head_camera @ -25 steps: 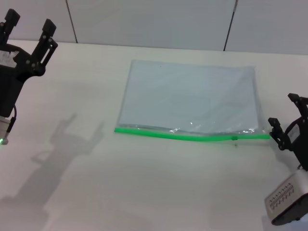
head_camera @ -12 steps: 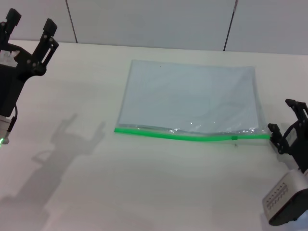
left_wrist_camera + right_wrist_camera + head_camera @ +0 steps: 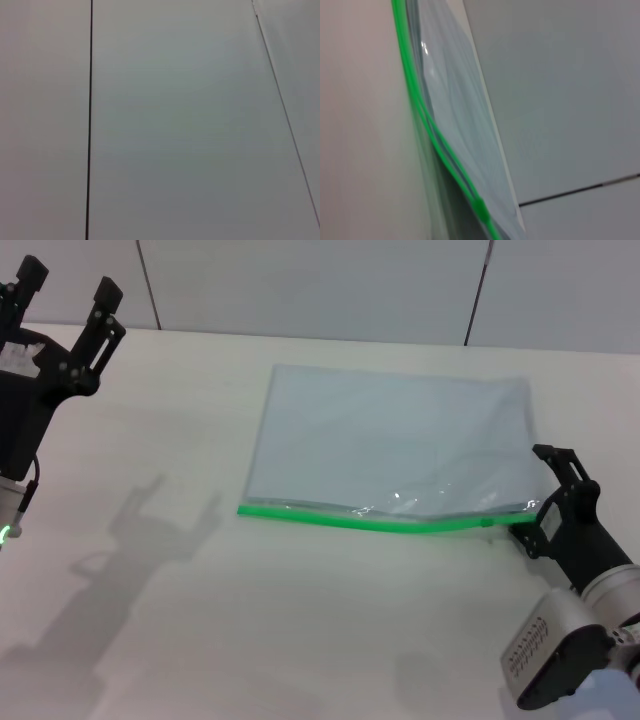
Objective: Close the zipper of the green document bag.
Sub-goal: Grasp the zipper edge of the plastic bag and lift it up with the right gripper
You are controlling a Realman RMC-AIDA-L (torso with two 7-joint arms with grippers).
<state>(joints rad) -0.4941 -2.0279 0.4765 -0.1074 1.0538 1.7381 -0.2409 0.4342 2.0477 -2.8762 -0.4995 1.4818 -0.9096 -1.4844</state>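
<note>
The green document bag [image 3: 395, 445] lies flat on the white table, a pale translucent pouch. Its zipper [image 3: 360, 519] is a bright green strip along the near edge, with the small slider [image 3: 488, 524] close to the right end. My right gripper [image 3: 541, 496] is open and low at the bag's near right corner, its fingers straddling the end of the zip strip. In the right wrist view the zipper [image 3: 427, 131] runs close by, with the slider [image 3: 479, 205] and the bag [image 3: 462, 115] beside it. My left gripper [image 3: 68, 282] is open and raised at the far left, away from the bag.
The white table [image 3: 300, 620] spreads around the bag, with arm shadows on its left part. A panelled wall [image 3: 320, 285] stands behind the table's far edge. The left wrist view shows only that wall [image 3: 190, 125].
My right gripper has moved left and slightly down from beside the bag to its near right corner, over the end of the zipper. The left arm has barely moved.
</note>
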